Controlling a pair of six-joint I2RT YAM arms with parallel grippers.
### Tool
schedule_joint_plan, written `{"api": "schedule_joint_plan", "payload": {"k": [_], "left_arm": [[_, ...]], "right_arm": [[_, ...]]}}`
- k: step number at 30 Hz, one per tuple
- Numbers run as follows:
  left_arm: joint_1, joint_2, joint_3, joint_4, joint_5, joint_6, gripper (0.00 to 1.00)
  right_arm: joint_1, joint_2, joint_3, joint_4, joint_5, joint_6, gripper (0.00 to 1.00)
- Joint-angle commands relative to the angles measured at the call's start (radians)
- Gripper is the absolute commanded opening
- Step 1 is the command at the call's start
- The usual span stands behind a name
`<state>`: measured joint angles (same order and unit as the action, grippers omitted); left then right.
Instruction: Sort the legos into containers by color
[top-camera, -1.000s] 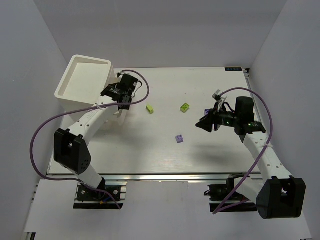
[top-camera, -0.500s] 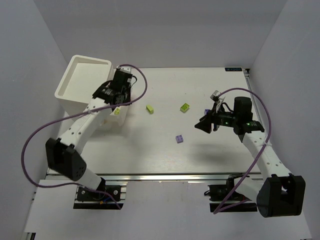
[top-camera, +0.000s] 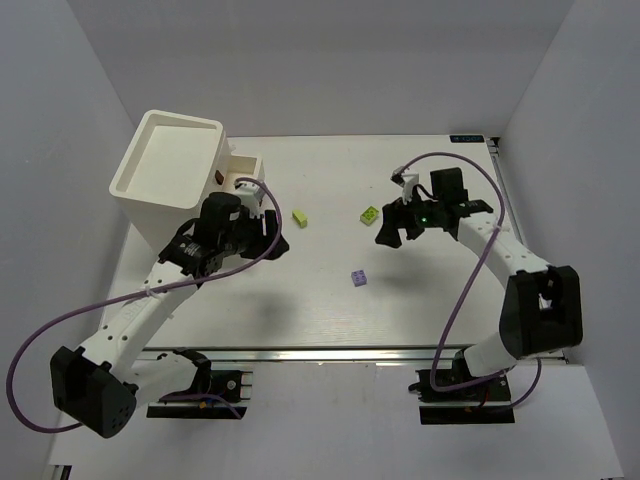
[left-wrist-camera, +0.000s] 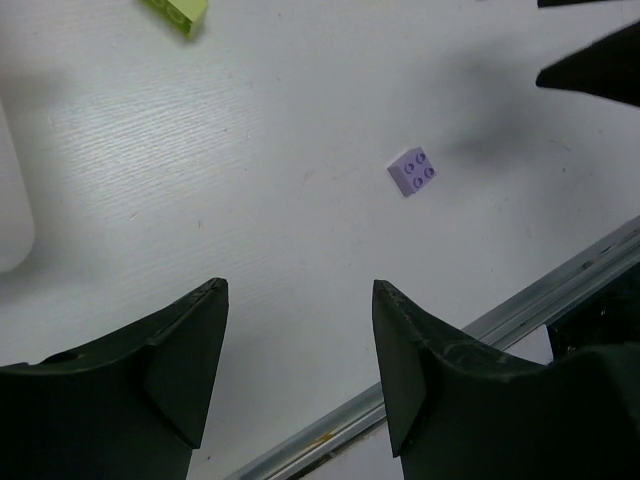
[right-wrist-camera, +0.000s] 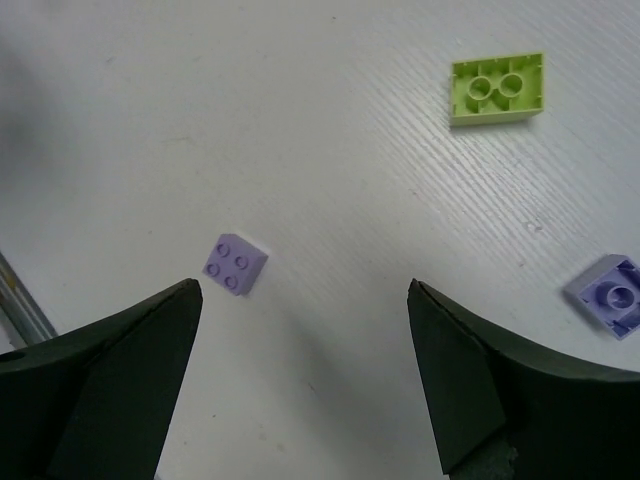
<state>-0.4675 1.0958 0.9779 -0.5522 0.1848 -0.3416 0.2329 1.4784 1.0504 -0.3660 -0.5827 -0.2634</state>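
Observation:
Three small legos lie on the white table (top-camera: 330, 310): a yellow-green one (top-camera: 299, 216), a second yellow-green one (top-camera: 370, 214) lying studs down, and a lavender one (top-camera: 358, 278). My left gripper (top-camera: 274, 243) is open and empty, left of them; its view shows the lavender brick (left-wrist-camera: 412, 171) ahead of the fingertips. My right gripper (top-camera: 386, 234) is open and empty, just right of the second yellow-green brick (right-wrist-camera: 497, 88), with the lavender brick (right-wrist-camera: 235, 263) in front. A further lavender brick (right-wrist-camera: 610, 293) shows only in the right wrist view. The cream-white box (top-camera: 165, 165) stands at the far left with a drawer (top-camera: 247, 163) pulled out.
A brown knob (top-camera: 222, 178) shows on the box's right side. The metal rail (top-camera: 330, 352) runs along the table's near edge. Grey walls close in the left, right and far sides. Purple cables loop from both arms.
My left arm has swung away from the box and drawer, down toward the table's middle. My right arm has moved down and a little left, toward the second yellow-green brick. The bricks on the table have not moved.

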Motion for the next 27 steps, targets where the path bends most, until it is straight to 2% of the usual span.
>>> {"api": "schedule_joint_plan", "payload": {"k": [1, 8, 12, 18, 22, 27], "left_arm": [[-0.01, -0.042, -0.041, 0.078, 0.077, 0.007, 0.7], [-0.01, -0.103, -0.13, 0.136, 0.051, 0.059, 0.7], [-0.01, -0.134, -0.183, 0.169, 0.039, 0.075, 0.7], [-0.01, -0.155, -0.217, 0.164, 0.031, 0.09, 0.7], [-0.01, -0.183, -0.237, 0.179, 0.016, 0.085, 0.7], [-0.01, -0.217, -0.243, 0.189, 0.005, 0.076, 0.7]], "right_arm": [[0.014, 0.062, 0.091, -0.027, 0.083, 0.052, 0.89], [0.029, 0.2, 0.218, -0.04, 0.09, 0.111, 0.88], [0.033, 0.296, 0.316, -0.068, 0.124, 0.255, 0.86], [0.048, 0.411, 0.419, -0.097, 0.283, 0.507, 0.86], [0.071, 0.442, 0.431, -0.074, 0.443, 0.588, 0.88], [0.085, 0.485, 0.467, -0.077, 0.503, 0.641, 0.89]]}}
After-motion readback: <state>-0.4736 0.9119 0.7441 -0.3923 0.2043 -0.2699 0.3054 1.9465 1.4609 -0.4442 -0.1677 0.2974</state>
